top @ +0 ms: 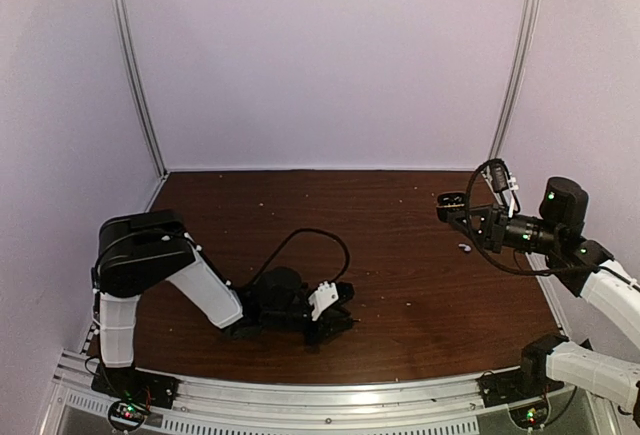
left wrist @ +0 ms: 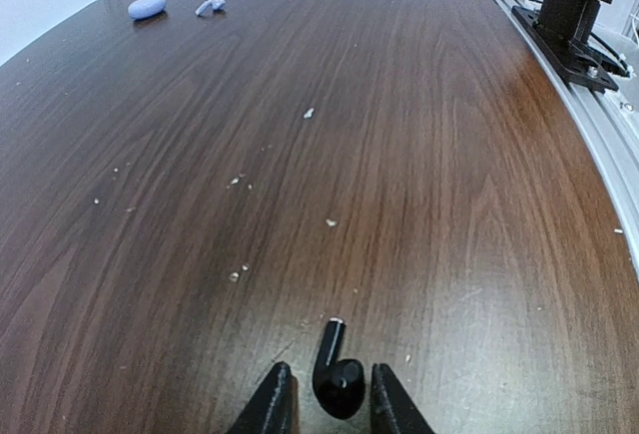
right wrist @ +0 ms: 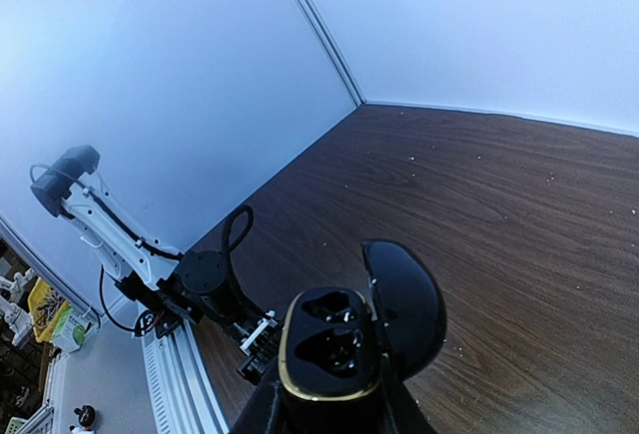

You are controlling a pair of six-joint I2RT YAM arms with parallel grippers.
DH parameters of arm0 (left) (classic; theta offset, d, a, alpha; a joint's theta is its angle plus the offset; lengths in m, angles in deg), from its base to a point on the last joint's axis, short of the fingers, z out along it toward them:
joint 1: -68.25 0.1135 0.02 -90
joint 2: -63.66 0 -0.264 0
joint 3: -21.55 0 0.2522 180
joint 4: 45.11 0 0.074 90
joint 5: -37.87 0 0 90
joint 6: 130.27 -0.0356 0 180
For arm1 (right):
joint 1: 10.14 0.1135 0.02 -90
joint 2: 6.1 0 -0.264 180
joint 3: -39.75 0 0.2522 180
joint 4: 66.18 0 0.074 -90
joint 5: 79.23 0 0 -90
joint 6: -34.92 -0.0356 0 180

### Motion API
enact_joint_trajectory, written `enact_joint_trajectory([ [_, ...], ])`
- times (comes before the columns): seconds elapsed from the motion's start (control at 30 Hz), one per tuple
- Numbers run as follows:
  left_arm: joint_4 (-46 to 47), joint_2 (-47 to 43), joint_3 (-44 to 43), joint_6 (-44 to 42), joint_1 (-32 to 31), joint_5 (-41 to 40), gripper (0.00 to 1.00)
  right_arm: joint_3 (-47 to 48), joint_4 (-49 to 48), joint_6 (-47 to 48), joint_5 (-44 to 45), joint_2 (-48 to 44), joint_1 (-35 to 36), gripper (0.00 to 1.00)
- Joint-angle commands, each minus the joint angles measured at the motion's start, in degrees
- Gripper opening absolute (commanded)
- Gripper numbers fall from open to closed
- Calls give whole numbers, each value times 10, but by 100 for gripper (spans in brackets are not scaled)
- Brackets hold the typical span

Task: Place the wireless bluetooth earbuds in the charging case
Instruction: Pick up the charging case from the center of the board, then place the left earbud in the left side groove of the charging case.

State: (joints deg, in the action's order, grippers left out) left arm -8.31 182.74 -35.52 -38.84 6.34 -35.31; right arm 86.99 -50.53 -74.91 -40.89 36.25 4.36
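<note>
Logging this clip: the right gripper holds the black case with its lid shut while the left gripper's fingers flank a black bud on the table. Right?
Not quite: the lid is open, as the right wrist view shows. The right gripper holds the case; the left gripper flanks the bud.

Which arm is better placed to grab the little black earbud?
Left. The left end effector sits low, straddling the black stemmed earbud; the right end effector is raised, holding the open glossy black charging case.
</note>
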Motion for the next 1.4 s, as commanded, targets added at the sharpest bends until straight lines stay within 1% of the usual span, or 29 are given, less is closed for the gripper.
enact_joint_trajectory([
  [0.0, -31, 11, -14, -24, 4, -13, 26, 6, -17, 2, -3, 2, 4, 0],
  [0.13, -56, 9, -21, -37, 4, -19, 23, 7, -16, 3, -3, 2, 4, 0],
  [0.3, -60, 6, -23, -44, 3, -15, 20, 7, -12, 4, -2, -1, 4, 0],
  [0.43, -71, -15, -23, -50, 3, -5, 16, 6, -11, 6, -1, -1, 5, 0],
  [0.67, -155, -100, -27, -62, 3, -19, 12, 1, -36, 0, -8, -5, 10, 0],
  [0.83, -247, -187, -33, -70, 3, -40, 11, -3, -60, 4, 3, -8, 28, 0],
  [0.93, -310, -264, -30, -87, 3, -58, 11, -5, -95, 4, -3, -2, 48, 0],
  [1.0, -348, -315, -28, -113, 2, -67, 11, -1, -110, 13, 9, 3, 69, 0],
  [1.1, -404, -381, -37, -132, 1, -84, 11, 13, -108, 46, 38, 19, 118, 0],
  [1.23, -466, -448, -54, -152, -8, -100, 11, 23, -98, 110, 88, 43, 197, 0],
  [1.37, -533, -488, -78, -170, -35, -130, 11, 20, -119, 149, 101, 64, 242, 0],
])
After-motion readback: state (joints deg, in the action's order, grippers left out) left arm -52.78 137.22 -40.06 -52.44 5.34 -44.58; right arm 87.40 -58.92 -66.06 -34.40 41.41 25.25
